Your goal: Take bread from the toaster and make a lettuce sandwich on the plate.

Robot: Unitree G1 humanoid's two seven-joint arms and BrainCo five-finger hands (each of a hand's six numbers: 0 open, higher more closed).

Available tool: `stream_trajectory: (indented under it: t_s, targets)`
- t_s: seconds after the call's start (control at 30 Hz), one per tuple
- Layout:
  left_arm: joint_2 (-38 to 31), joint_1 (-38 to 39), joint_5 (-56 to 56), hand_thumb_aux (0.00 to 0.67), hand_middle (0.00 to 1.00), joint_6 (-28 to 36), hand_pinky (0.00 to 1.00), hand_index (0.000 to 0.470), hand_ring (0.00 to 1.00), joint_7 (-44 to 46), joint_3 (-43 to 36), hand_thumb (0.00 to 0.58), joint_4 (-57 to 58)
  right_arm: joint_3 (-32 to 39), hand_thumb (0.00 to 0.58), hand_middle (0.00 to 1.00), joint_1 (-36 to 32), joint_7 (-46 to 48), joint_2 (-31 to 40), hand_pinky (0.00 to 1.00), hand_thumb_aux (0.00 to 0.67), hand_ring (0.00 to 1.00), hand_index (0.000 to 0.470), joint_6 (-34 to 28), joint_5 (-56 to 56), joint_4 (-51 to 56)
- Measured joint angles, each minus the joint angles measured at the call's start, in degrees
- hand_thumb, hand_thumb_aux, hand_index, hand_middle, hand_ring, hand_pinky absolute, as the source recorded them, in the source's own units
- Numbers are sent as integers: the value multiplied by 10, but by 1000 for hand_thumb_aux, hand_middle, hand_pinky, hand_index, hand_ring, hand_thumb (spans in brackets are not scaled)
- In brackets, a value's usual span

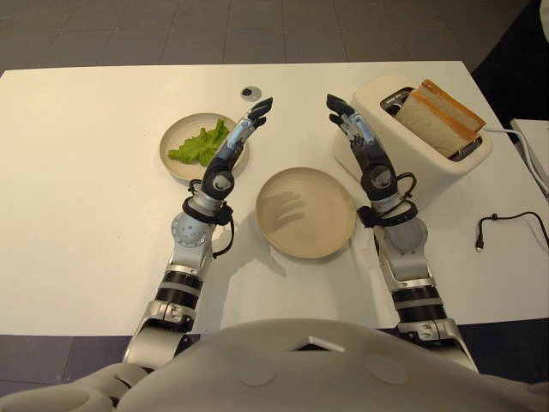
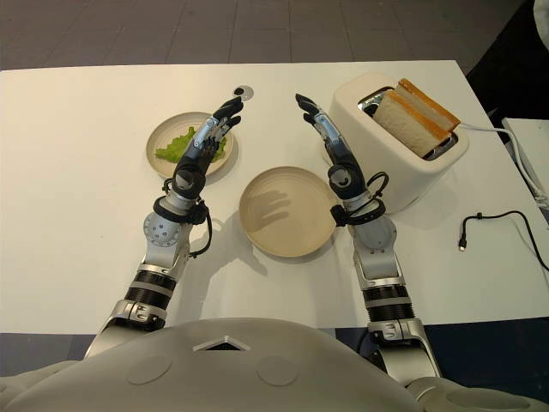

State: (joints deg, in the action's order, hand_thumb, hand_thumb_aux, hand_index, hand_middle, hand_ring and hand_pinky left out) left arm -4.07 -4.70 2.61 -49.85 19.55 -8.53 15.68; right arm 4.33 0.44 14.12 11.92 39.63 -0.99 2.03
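Bread (image 1: pixel 442 120): two pale tan-crusted slices in toaster (image 1: pixel 371 96); left hand (image 1: pixel 233 146), right hand (image 1: pixel 362 142) open, empty.

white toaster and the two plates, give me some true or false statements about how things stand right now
1. Two slices of pale bread stand in the white plastic toaster. True.
2. The large round beige plate holds a slice of bread. False: it is bare.
3. The green lettuce leaf lies on the smaller beige plate. True.
4. The right robot hand grasps a slice. False: it holds nothing, fingers outstretched, beside the toaster.
5. The left robot hand is curled around the lettuce. False: it is open and holds nothing.
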Motion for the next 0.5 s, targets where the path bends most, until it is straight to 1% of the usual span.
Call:
stream_trajectory:
  t_s: [0.5]
  targets:
    - [-5,0,-15,0,0,-5,0,0,0,-18,-1,0,0,-13,0,0,-2,-8,0,0,0,0,0,0,11,-11]
